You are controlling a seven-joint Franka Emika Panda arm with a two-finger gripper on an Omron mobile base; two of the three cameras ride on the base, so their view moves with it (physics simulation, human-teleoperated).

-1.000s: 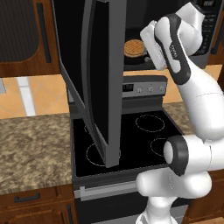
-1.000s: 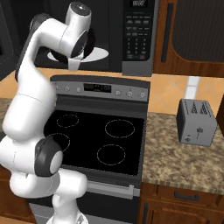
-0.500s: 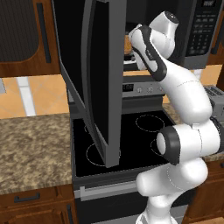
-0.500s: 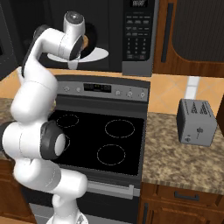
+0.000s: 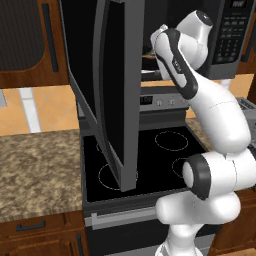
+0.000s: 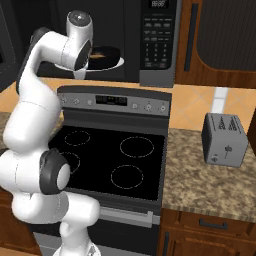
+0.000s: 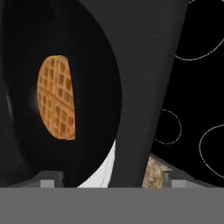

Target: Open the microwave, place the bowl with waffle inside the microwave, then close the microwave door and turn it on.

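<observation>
The microwave (image 6: 157, 40) hangs above the stove, and the microwave door (image 5: 117, 90) is swung wide open to the left. Inside the cavity the black bowl (image 6: 109, 52) rests on a white turntable plate (image 6: 117, 63), with the golden waffle (image 6: 98, 56) lying in it. My hand reaches into the cavity at the bowl's left side. In the hand view the bowl (image 7: 96, 87) and the waffle (image 7: 56, 98) are very close. My gripper (image 7: 109, 177) is open, its fingertips (image 7: 48, 178) far apart at the bowl's rim and nothing pinched between them.
Below the microwave lies a black stove (image 6: 110, 160) with burner rings and a control panel. A grey toaster (image 6: 225, 140) stands on the granite counter (image 6: 210, 185) to the right. Dark wooden cabinets (image 6: 220, 35) flank the microwave. The open door overhangs the stove's left half.
My arm has swung left, bringing the hand deeper into the microwave cavity. The bowl with the waffle now rests on the turntable plate.
</observation>
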